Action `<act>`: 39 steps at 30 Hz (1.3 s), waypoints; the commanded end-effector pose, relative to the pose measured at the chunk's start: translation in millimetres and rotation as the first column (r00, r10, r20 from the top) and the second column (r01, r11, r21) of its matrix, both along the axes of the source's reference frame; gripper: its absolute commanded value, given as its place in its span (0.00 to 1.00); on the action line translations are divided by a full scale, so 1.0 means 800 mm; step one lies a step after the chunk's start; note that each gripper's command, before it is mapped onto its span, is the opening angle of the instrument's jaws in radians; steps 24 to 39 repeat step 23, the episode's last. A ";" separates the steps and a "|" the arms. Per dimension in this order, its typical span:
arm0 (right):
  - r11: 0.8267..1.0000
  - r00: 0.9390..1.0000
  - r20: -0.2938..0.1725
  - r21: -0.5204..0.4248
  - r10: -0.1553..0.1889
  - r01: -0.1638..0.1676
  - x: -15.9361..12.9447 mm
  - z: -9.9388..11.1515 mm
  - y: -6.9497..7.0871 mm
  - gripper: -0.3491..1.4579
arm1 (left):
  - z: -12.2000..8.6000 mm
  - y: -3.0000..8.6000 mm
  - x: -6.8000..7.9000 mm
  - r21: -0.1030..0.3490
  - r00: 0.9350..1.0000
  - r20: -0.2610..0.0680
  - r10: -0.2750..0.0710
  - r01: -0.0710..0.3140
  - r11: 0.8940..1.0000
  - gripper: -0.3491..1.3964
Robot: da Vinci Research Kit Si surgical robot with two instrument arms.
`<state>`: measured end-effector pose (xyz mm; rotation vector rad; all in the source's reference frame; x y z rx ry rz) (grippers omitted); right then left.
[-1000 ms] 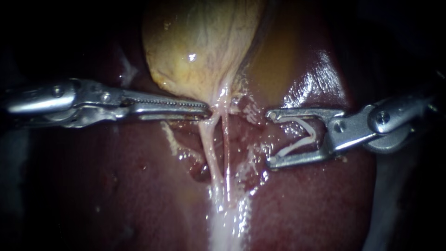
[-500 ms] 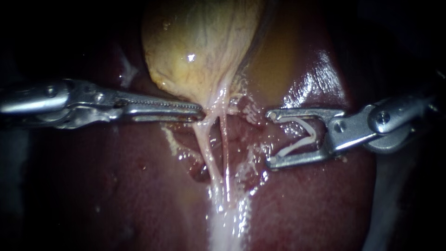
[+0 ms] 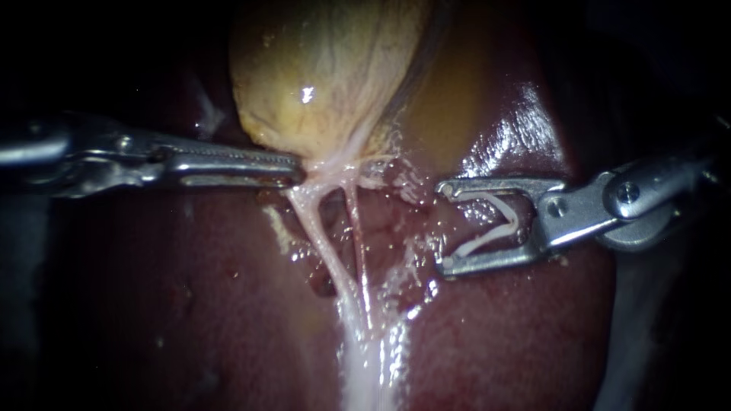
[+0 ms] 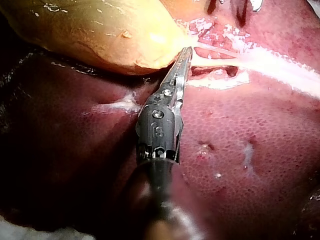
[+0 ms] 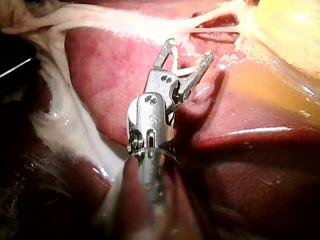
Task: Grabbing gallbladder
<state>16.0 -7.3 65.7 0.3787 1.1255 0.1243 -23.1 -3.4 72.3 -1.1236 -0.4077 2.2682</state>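
The yellow gallbladder (image 3: 327,68) lies at the top of the endoscope view on the dark red liver (image 3: 190,304). My left instrument (image 3: 293,169) has its toothed jaws shut on the pale tissue at the gallbladder's lower end and holds it stretched to the left. From that spot two thin pale tubes (image 3: 320,243) run down to white tissue. In the left wrist view, the left instrument's jaws (image 4: 187,52) meet the gallbladder's (image 4: 90,30) edge. My right instrument (image 3: 445,226) rests to the right of the tubes, its jaws wide apart around a white V-shaped clip (image 3: 502,221).
Glistening liver (image 5: 260,150) surrounds the site. A broad white band of tissue (image 3: 369,365) runs down from the tubes. In the right wrist view, the right instrument (image 5: 189,46) with its clip (image 5: 174,57) sits short of the tubes, with the gallbladder (image 5: 290,30) beyond.
My left instrument has drawn back to the left, pulling the gallbladder's lower end and the left tube with it, so the two tubes spread apart. The right instrument has not moved.
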 end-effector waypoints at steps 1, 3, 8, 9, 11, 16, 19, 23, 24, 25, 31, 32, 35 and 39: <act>1.000 1.000 0.000 0.000 0.000 0.000 0.0000 0.0001 0.0000 0.46 | -0.0005 0.0004 0.0000 -0.017 1.000 0.007 -0.002 0.002 1.000 0.00; 1.000 1.000 0.000 0.000 0.000 0.000 0.0000 0.0001 0.0001 0.46 | -0.0014 0.0013 0.0003 -0.035 1.000 0.017 -0.007 0.007 0.999 0.00; 1.000 1.000 0.000 0.000 0.000 0.000 0.0000 0.0001 0.0001 0.46 | -0.0022 0.0021 0.0012 -0.046 1.000 0.017 -0.015 0.015 0.999 0.00; 1.000 1.000 0.000 0.000 0.000 0.000 0.0000 0.0001 0.0001 0.46 | -0.0021 0.0021 0.0013 -0.047 1.000 0.016 -0.016 0.017 0.999 0.00; 1.000 1.000 0.000 0.000 0.000 0.000 0.0000 0.0001 0.0001 0.46 | -0.0021 0.0020 0.0013 -0.047 1.000 0.016 -0.016 0.017 0.999 0.00; 1.000 1.000 0.000 0.000 0.000 0.000 0.0000 0.0001 0.0001 0.46 | -0.0020 0.0020 0.0012 -0.047 1.000 0.015 -0.017 0.018 0.999 0.00; 1.000 1.000 0.000 0.000 0.000 0.000 0.0000 0.0001 0.0001 0.46 | -0.0019 0.0019 0.0013 -0.048 1.000 0.015 -0.018 0.018 0.999 0.00; 1.000 1.000 0.000 0.000 0.001 -0.001 0.0000 0.0000 0.0001 0.46 | -0.0019 0.0018 0.0013 -0.048 1.000 0.014 -0.018 0.019 0.999 0.00; 1.000 1.000 0.000 0.000 0.001 -0.001 0.0000 0.0000 0.0001 0.46 | -0.0019 0.0018 0.0013 -0.048 1.000 0.014 -0.018 0.019 0.999 0.00; 1.000 1.000 0.000 0.000 0.001 -0.001 0.0000 0.0000 0.0001 0.46 | -0.0019 0.0018 0.0013 -0.048 1.000 0.014 -0.018 0.019 0.999 0.00; 1.000 1.000 0.000 0.000 0.001 -0.001 0.0000 0.0000 0.0001 0.46 | -0.0019 0.0018 0.0013 -0.048 1.000 0.014 -0.018 0.019 0.999 0.00; 1.000 1.000 0.000 0.000 0.001 -0.001 0.0000 0.0000 0.0001 0.46 | -0.0019 0.0018 0.0013 -0.048 1.000 0.014 -0.018 0.019 0.999 0.00; 1.000 1.000 0.000 0.000 0.001 -0.001 0.0000 0.0000 0.0001 0.46 | -0.0019 0.0018 0.0013 -0.048 1.000 0.014 -0.018 0.019 0.999 0.00; 1.000 1.000 0.000 0.000 0.001 -0.001 0.0000 0.0000 0.0001 0.46 | -0.0019 0.0018 0.0013 -0.048 1.000 0.014 -0.018 0.019 0.999 0.00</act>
